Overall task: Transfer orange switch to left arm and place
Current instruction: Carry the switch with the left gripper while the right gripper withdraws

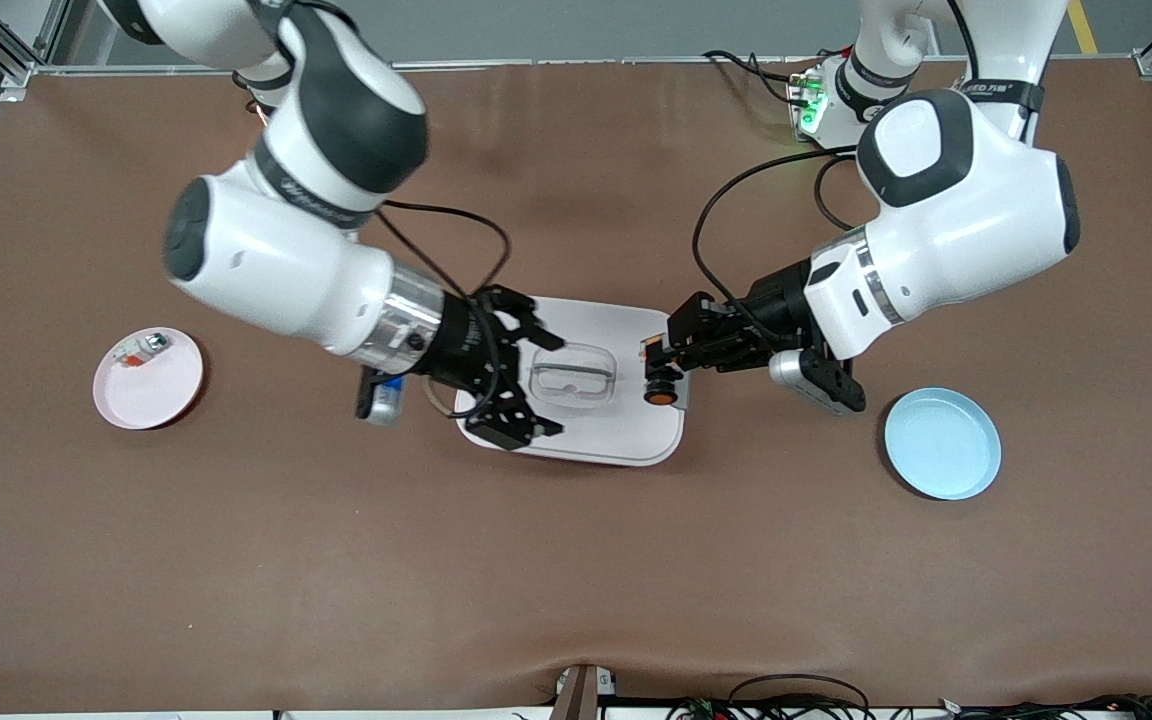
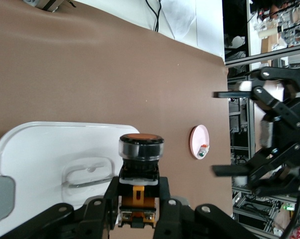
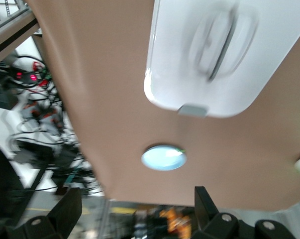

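Left claw grips the orange switch over the box; right claw hangs spread over it. I judge handover done: draw them apart.

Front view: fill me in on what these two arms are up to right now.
The left gripper holds the orange switch over the box, at its end toward the left arm. The right gripper is open over the box's other end, facing the switch. A pink plate and a blue plate sit toward opposite table ends.

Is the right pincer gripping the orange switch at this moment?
No. The orange switch sits clamped in the left pincer, while the right pincer hangs open over the box.
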Controlling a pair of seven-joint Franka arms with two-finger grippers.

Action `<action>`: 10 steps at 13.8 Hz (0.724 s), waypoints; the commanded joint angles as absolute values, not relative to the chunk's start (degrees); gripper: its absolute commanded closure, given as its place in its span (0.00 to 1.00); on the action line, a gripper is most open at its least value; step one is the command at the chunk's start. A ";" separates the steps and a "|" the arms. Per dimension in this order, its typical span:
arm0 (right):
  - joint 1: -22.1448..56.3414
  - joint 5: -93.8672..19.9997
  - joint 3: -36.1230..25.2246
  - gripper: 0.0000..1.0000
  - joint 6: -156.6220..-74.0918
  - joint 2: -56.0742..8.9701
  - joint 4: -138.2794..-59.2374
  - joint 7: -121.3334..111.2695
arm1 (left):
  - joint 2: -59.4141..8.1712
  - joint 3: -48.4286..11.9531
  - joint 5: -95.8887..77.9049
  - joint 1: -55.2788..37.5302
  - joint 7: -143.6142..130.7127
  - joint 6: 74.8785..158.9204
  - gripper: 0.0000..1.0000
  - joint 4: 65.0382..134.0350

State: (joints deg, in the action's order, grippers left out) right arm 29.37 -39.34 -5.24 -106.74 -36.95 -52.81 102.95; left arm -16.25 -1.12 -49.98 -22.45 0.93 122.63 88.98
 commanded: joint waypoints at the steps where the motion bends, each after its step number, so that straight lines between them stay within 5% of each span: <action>1: 24.63 -40.43 -4.83 0.00 -96.19 -34.72 -51.77 92.06 | -13.28 -0.88 -45.11 -20.57 0.79 118.05 1.00 89.30; 10: 11.52 -27.19 -5.27 0.00 -67.26 -32.26 -51.85 48.49 | -9.50 -0.53 -27.98 -13.72 0.18 102.67 1.00 88.77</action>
State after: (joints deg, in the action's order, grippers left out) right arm 12.96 -31.35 -5.95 -70.99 -33.12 -51.61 57.00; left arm -10.95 -0.60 -32.29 -14.63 0.75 105.55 88.87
